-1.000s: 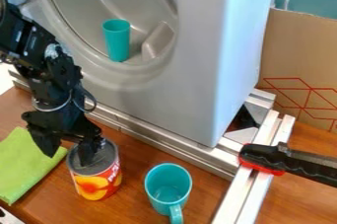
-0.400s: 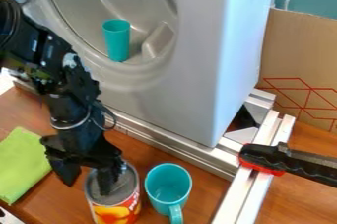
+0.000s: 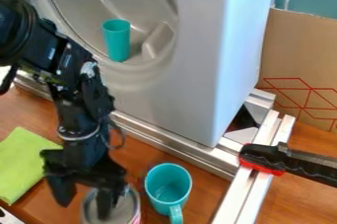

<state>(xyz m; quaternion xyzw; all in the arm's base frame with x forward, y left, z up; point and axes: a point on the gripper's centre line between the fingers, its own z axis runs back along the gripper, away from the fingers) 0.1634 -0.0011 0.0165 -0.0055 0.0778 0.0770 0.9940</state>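
Laundry machine housing [image 3: 197,70]: upright at the back of the work area, round recess facing the arm. Wooden counter [image 3: 303,203]: extends in front of it. Cardboard box [image 3: 296,55]: at the far right, beyond the rails. Metal rails [image 3: 253,193]: along the base of the housing and toward the near edge of the counter. Clamp [image 3: 263,159]: black and red, across the right-hand rails. Green cloth [image 3: 23,164]: left part of the counter.

Gripper [image 3: 84,209]: pointed down at the near-left part of the counter. Jaws are open; one finger stands left of the can [image 3: 126,210], the other over its grey top. A firm hold cannot be confirmed. The can is upright near the counter's near edge, just left of the teal mug [image 3: 168,183]. Teal cup [image 3: 117,40]: upright inside the recess.

Step in hand, as judged: moving the can toward the counter's near edge. Next move calls for verifying that the can's wall lies between the fingers, then closing them squarely without nudging the mug.
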